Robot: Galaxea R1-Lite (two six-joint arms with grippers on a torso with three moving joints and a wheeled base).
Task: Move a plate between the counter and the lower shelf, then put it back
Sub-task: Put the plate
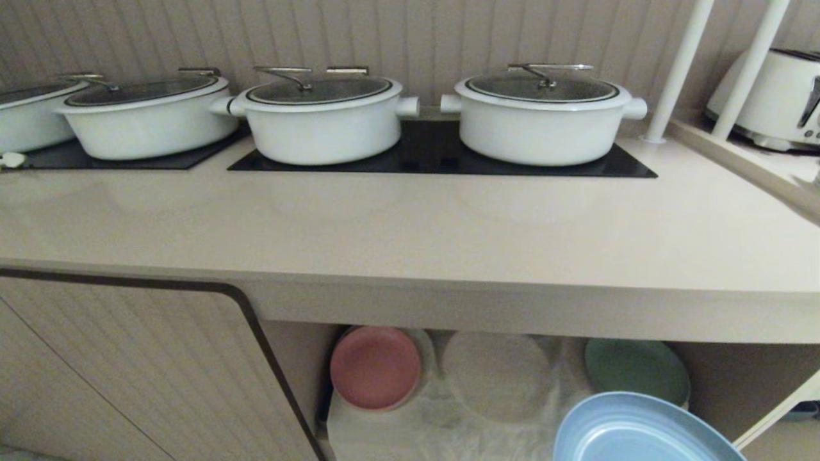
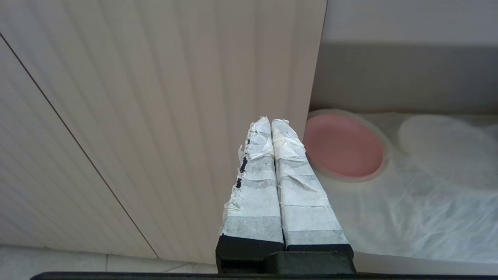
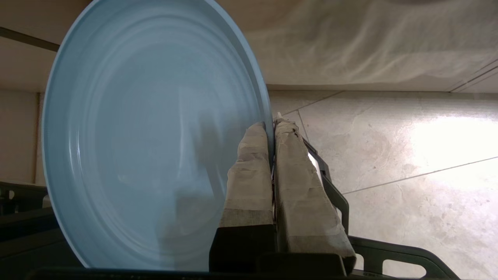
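Note:
The light-blue plate (image 1: pixel 640 432) hangs in front of the lower shelf (image 1: pixel 506 390), below the front edge of the counter (image 1: pixel 410 224). In the right wrist view my right gripper (image 3: pixel 271 125) is shut on the rim of the plate (image 3: pixel 148 136), one taped finger on each side of the rim. The gripper itself is outside the head view. My left gripper (image 2: pixel 271 120) is shut and empty, pointing at the ribbed cabinet door (image 2: pixel 155 116) beside the shelf opening.
On the shelf's white cloth liner (image 1: pixel 448 422) lie a pink plate (image 1: pixel 375 367), a green plate (image 1: pixel 637 370) and a pale plate (image 1: pixel 496 374). Four white lidded pots (image 1: pixel 323 115) stand on black hob panels (image 1: pixel 442 157). A white appliance (image 1: pixel 778 96) sits on the raised right ledge.

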